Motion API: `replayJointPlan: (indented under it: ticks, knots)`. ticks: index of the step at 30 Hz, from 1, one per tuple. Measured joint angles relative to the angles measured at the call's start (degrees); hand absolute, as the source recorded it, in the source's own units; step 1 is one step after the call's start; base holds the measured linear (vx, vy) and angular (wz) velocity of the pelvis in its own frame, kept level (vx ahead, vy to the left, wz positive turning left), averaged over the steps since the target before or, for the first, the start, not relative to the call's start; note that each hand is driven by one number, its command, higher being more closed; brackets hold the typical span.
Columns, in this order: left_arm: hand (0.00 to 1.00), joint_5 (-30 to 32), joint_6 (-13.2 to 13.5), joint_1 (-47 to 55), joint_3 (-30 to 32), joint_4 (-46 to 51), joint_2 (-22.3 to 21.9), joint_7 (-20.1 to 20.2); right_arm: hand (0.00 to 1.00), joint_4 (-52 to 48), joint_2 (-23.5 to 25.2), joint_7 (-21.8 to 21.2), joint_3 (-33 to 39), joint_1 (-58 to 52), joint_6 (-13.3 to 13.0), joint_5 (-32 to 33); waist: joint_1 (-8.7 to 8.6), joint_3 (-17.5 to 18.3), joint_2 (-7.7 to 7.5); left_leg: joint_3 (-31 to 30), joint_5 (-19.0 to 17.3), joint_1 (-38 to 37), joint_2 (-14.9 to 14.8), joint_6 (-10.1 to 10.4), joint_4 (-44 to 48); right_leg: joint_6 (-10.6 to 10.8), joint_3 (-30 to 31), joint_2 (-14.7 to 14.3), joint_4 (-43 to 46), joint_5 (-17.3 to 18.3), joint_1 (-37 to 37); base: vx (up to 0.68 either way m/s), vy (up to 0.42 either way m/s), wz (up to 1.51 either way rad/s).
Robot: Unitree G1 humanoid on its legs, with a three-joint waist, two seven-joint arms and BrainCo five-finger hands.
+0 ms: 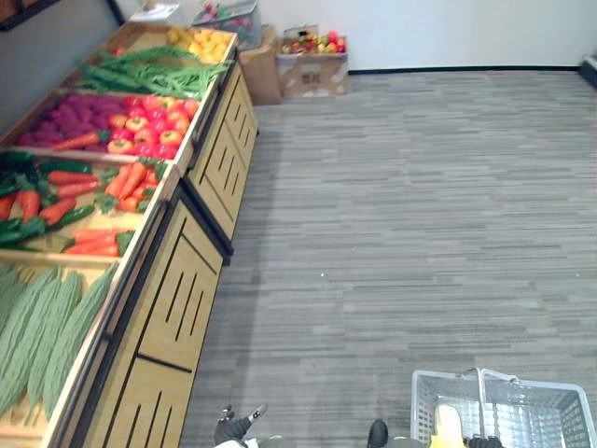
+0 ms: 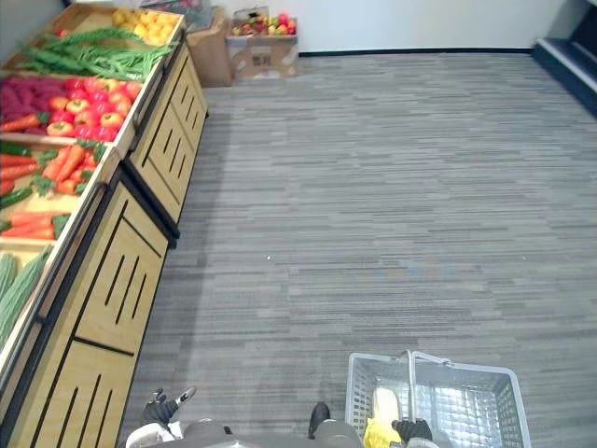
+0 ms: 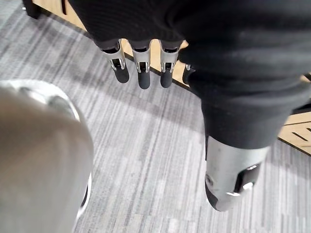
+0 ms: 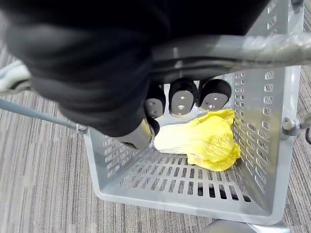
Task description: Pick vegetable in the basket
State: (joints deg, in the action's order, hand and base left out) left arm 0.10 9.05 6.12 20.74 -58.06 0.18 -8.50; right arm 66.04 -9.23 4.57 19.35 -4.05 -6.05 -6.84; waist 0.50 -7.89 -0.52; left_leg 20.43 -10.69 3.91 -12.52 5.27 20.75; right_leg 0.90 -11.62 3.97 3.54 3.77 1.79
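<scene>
Closest to us, at 5 o'clock in the head views, our right hand is closed round the grey handle of a pale grey slotted basket. Its dark-tipped fingers curl under the bar, so the grip is tight on the handle and on nothing else. Inside the basket we see a yellow leafy cabbage with a pale stalk end, lying on its side on the slotted bottom toward the basket's 9 o'clock side, loose below the hand. Our left hand shows at 7 o'clock, hanging over the grey striped carpet with straight fingers set apart from the thumb, holding nothing. From 8 to 11 o'clock runs a wooden produce stand with slotted front panels. Its nearest bin holds long ridged green gourds. The next holds carrots among dark green vegetables, then come purple roots beside red round fruit, then long green beans, and the farthest bin holds yellow produce. At 12 o'clock, against the white wall, stands a cardboard box heaped with mixed red, yellow and green produce. The dark print on its front is too small for us to read.
</scene>
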Motion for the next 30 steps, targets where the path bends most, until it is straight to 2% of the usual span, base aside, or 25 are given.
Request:
replayJointPlan:
  ticks: [1, 2, 3, 5, 7, 11, 14, 16, 18, 19, 20, 22, 23, 24, 25, 27, 28, 29, 30]
  knots:
    - [0.0, 0.0, 0.2, 0.0, -0.1, 0.1, -0.1, 0.0, 1.0, -0.1, -0.1, 0.0, -0.1, -0.1, -0.4, 0.0, 0.02, -0.1, 0.57, -5.1, 1.0, 0.1, 1.3, 0.1, -6.1, 0.4, 1.2, -0.5, -0.9, -0.1, 0.0, -0.05, 0.194, -0.6]
    - [0.0, 0.0, 0.3, 0.2, -0.2, 0.1, -0.2, 0.1, 1.0, -0.2, -0.4, 0.0, -0.2, -0.3, -0.5, 0.0, 0.04, 0.0, 1.12, -7.0, 2.4, 0.1, 1.4, 0.2, -8.8, 0.9, 1.6, -1.0, -1.4, -0.4, 0.0, -0.01, 0.259, -0.53]
    - [0.0, 0.0, 0.2, 0.5, -0.2, -0.2, -0.3, 0.2, 1.0, -0.4, -0.7, -0.1, -0.2, -0.7, -0.5, 0.0, 0.26, 0.4, 2.5, -8.6, 2.1, -0.2, 1.2, 1.7, -11.7, 2.4, 2.4, -1.6, -2.7, -1.1, -0.1, 0.03, 0.218, -0.3]
    - [0.0, 0.2, 0.4, 0.4, -1.1, -0.1, 0.6, 0.1, 1.0, -0.6, 0.1, -0.3, -0.3, -1.5, -0.7, 0.0, 0.15, 1.0, 0.87, -8.1, 2.3, 0.8, 3.8, 0.8, -13.4, 4.2, 1.8, 0.5, -5.1, -3.0, 0.0, 0.06, 0.204, -0.01]
    - [0.0, 0.2, 0.3, 0.4, -1.4, -0.1, 1.5, 0.2, 1.0, -0.6, 0.3, -0.1, -0.2, -2.4, -0.7, 0.1, 0.02, 1.0, 0.29, -8.2, 2.7, 0.5, 5.9, -0.3, -14.5, 5.2, 1.6, 2.3, -5.4, -3.6, -0.1, 0.08, 0.184, 0.19]
    - [0.0, 0.8, 0.3, 0.8, -3.9, -0.2, 2.5, 0.4, 1.0, -0.9, 0.2, 0.0, -0.6, -3.3, -0.7, 0.1, 0.11, 1.3, 0.82, -8.8, 3.6, -1.4, 9.0, -1.8, -17.7, 6.2, 0.5, 4.9, -5.5, -3.8, -1.0, 0.1, 0.132, 0.15]
    - [0.0, 1.0, 0.3, 0.7, -5.0, -0.2, 2.7, 1.0, 1.0, -1.1, 0.2, -0.1, -0.9, -3.3, -0.7, 0.0, 0.16, 1.4, 0.62, -10.1, 3.8, -1.7, 9.8, -2.1, -18.6, 6.7, -1.1, 5.6, -5.5, -3.7, -1.4, 0.11, 0.056, 0.2]
    - [0.0, 1.0, 0.3, 0.7, -5.2, -0.2, 3.0, 1.2, 1.0, -1.1, 0.3, -0.1, -0.8, -3.3, -0.6, 0.1, 0.62, 1.4, 0.12, -10.2, 3.5, -2.3, 10.1, -2.5, -18.7, 7.6, -1.7, 6.1, -4.8, -3.1, -2.0, 0.09, 0.026, 0.14]
    - [0.0, 1.0, 0.3, 0.7, -5.7, -0.3, 3.4, 1.5, 1.0, -1.1, 0.2, -0.1, -0.5, -3.2, -0.5, 0.1, 1.22, 1.3, -0.23, -10.1, 2.8, -3.1, 10.4, -3.2, -18.6, 8.2, -1.8, 6.8, -1.5, -1.2, -1.4, 0.09, 0.046, 0.05]
    - [0.0, 1.0, 0.3, 0.7, -5.9, -0.3, 3.7, 1.6, 1.0, -1.2, 0.3, -0.1, -0.4, -2.9, -0.5, 0.1, 1.29, 1.2, -0.71, -10.1, 1.9, -3.2, 10.9, -3.6, -18.3, 8.4, -1.8, 8.0, 2.5, 1.0, -0.2, 0.05, 0.066, 0.05]
    - [0.0, 1.0, 0.2, 0.7, -5.9, -0.4, 3.8, 1.6, 1.0, -1.3, 0.3, -0.1, -0.1, -2.7, -0.5, 0.0, 1.27, 1.2, -0.81, -10.1, 1.2, -3.2, 11.0, -3.6, -18.2, 8.5, -1.8, 8.5, 5.1, 1.8, 0.8, 0.05, 0.085, -0.04]
    - [0.0, 1.1, 0.2, 1.6, -6.4, -0.8, 4.2, 1.7, 1.0, -2.4, 0.6, -0.1, -0.1, -1.5, -0.6, 0.1, 1.44, 1.0, -0.76, -9.4, -1.3, -4.7, 10.9, -4.4, -17.4, 7.9, -0.8, 10.2, 21.3, 2.4, 7.9, 0.08, 0.085, -0.24]
    - [0.0, 1.2, 0.1, 2.0, -6.4, -0.8, 4.5, 1.8, 1.0, -2.6, 0.8, -0.1, -0.2, -1.3, -0.6, 0.1, 1.42, 0.7, -1.17, -9.0, -1.7, -5.7, 11.0, -4.5, -17.3, 7.2, -0.3, 10.9, 26.0, 2.0, 9.5, 0.13, 0.095, -0.25]
    - [0.0, 1.2, -0.4, 2.8, -6.3, -0.9, 5.1, 1.8, 1.0, -2.6, 1.3, -0.1, -0.3, -1.1, -0.6, 0.1, 1.37, 0.2, -1.68, -9.0, -2.3, -7.8, 11.2, -5.1, -16.9, 4.3, -0.2, 12.3, 34.4, 0.3, 12.4, 0.16, 0.077, -0.14]
    - [0.0, 1.2, -0.8, 3.2, -6.4, -0.9, 5.7, 1.8, 1.0, -2.6, 2.3, -0.2, -1.2, -1.3, -0.7, 0.2, 1.18, 0.0, -1.92, -9.2, -3.5, -9.5, 10.9, -5.6, -16.3, 3.4, 0.1, 12.5, 40.2, 1.1, 14.6, 0.19, 0.061, -0.1]
    - [0.0, 1.3, -1.0, 3.1, -6.2, -0.9, 6.3, 1.8, 1.0, -2.6, 3.6, -0.7, -2.5, -1.8, -0.9, 0.6, 1.1, -0.1, -2.54, -9.5, -4.2, -10.9, 10.3, -5.8, -16.3, 3.4, -1.1, 11.5, 42.4, 4.9, 16.5, 0.24, 0.004, 0.11]
    - [0.0, 1.3, -1.0, 2.5, -5.6, -0.9, 6.2, 1.8, 1.0, -2.6, 4.0, -1.4, -3.0, -1.5, -0.9, 0.7, 0.76, -0.4, -2.02, -9.9, -4.4, -11.1, 9.2, -5.7, -16.7, 3.0, -3.3, 9.2, 39.0, 6.6, 18.9, 0.33, -0.031, 0.25]
    - [0.0, 1.3, -1.0, 2.3, -5.2, -0.9, 6.1, 1.8, 1.0, -2.6, 4.0, -1.5, -3.0, -1.2, -0.9, 0.7, 0.57, -0.7, -1.63, -10.1, -4.4, -11.2, 8.6, -5.6, -16.8, 3.1, -4.2, 8.3, 36.3, 6.5, 19.6, 0.37, -0.054, 0.22]
    - [0.0, 1.3, -1.0, 1.5, -4.5, -0.9, 5.6, 1.7, 1.0, -2.5, 3.7, -1.5, -3.1, -0.5, -0.9, 0.7, 0.32, -1.2, -0.98, -10.1, -4.6, -11.8, 7.7, -5.2, -17.4, 3.6, -5.2, 6.3, 29.7, 6.0, 21.1, 0.35, -0.06, 0.11]
